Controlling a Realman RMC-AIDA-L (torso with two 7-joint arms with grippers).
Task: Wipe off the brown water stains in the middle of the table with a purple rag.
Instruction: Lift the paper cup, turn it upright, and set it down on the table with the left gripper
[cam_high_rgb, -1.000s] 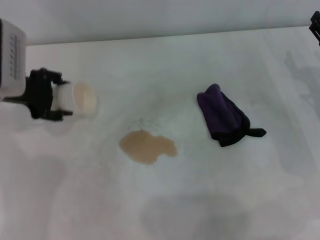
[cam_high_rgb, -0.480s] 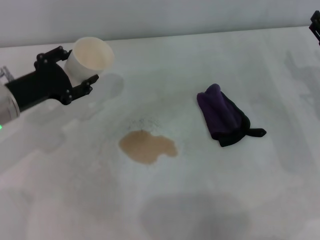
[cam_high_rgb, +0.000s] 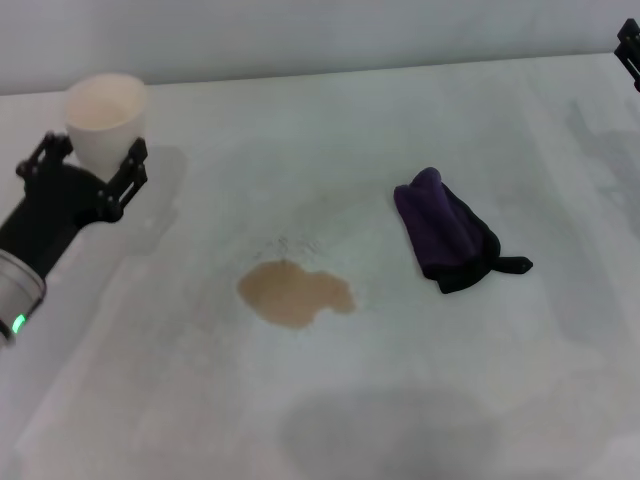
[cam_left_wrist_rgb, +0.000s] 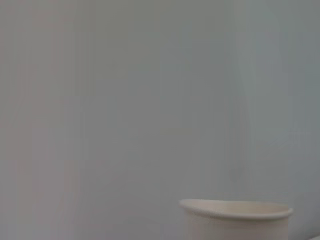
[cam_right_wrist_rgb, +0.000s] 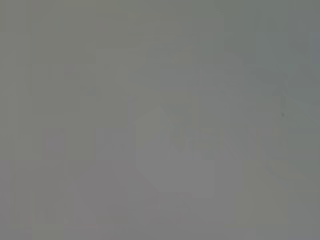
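Note:
The brown water stain (cam_high_rgb: 295, 293) lies flat in the middle of the white table (cam_high_rgb: 330, 400). The purple rag (cam_high_rgb: 448, 235) lies bunched to its right, black tail pointing right. My left gripper (cam_high_rgb: 95, 160) is at the far left of the table, shut on a white paper cup (cam_high_rgb: 105, 118) held upright. The cup's rim also shows in the left wrist view (cam_left_wrist_rgb: 235, 210). My right gripper (cam_high_rgb: 630, 50) shows only as a black tip at the top right edge, far from the rag. The right wrist view shows only plain grey.
The table's far edge meets a grey wall (cam_high_rgb: 320, 35) at the back. Faint grey smudges mark the tabletop near the front (cam_high_rgb: 390, 430) and at the right (cam_high_rgb: 600, 150).
My left gripper has swung the cup from tipped on its side to upright and moved it toward the far left. The stain, rag and right arm have not moved.

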